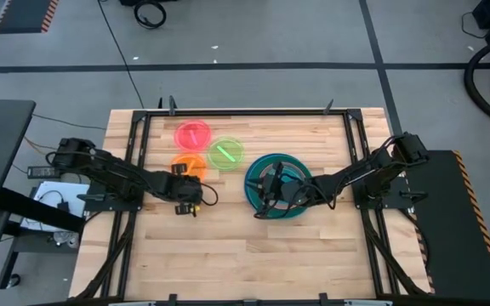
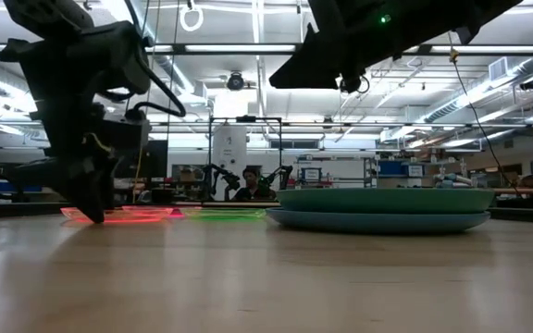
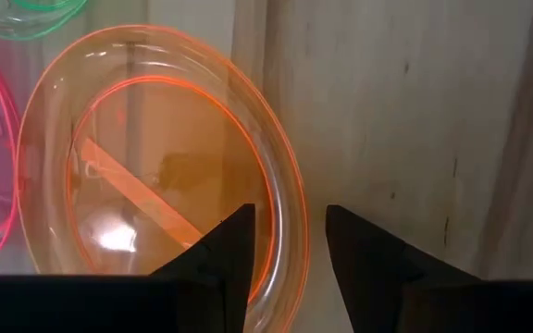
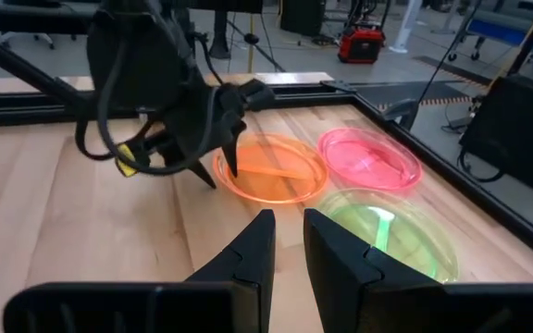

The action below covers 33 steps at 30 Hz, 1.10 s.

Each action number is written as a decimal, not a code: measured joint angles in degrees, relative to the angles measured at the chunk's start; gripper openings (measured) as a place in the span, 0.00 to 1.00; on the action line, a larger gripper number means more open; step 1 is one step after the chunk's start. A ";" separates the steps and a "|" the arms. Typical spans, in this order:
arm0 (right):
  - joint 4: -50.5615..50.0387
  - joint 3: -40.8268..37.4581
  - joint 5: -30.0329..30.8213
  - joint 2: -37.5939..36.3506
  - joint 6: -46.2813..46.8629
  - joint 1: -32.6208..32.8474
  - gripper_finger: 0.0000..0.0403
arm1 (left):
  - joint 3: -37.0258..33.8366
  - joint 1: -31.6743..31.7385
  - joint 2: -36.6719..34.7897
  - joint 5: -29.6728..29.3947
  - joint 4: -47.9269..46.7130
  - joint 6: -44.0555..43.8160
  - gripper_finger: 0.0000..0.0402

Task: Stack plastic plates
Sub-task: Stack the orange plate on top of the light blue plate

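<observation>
While no writing is legible, the left tool [image 3: 287, 242], spread, straddles the orange plate's [image 3: 146, 176] rim.

Three small plates [image 1: 205, 146] are clustered at upper centre of the high view. A plate stack [image 1: 276, 188] is set to their lower right. The left gripper [image 1: 187, 202] is placed just below the lowest small plate.

Both arms are dark, nearly black, built of jointed segments with black cables looping along them. The left gripper [image 4: 213, 153] carries a small yellow marking near its base. The right gripper [image 4: 283, 242] ends in two flat, wedge-shaped black fingers.
</observation>
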 joint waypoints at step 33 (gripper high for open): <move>3.39 0.00 -2.43 0.00 -5.78 -1.36 0.18 | 1.33 1.16 1.58 0.93 -5.83 -2.18 0.01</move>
